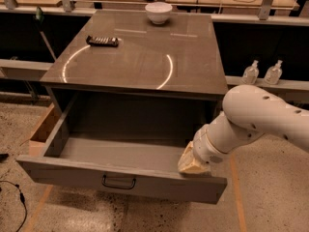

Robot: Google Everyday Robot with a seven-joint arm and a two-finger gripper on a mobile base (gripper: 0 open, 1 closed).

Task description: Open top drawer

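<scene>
The top drawer (120, 178) is a wide grey drawer pulled far out of the grey cabinet, with a small dark bar handle (118, 182) at the centre of its front panel. Its inside looks empty. My gripper (193, 162) is at the end of the white arm (251, 120) and sits at the drawer's front right corner, just behind the front panel. The lower drawers are hidden under the open one.
On the cabinet top (140, 57) lie a dark remote (102, 41) at the back left and a white bowl (158, 12) at the back. Two small bottles (260, 72) stand on a shelf to the right. A wooden box (43, 129) sits left of the cabinet.
</scene>
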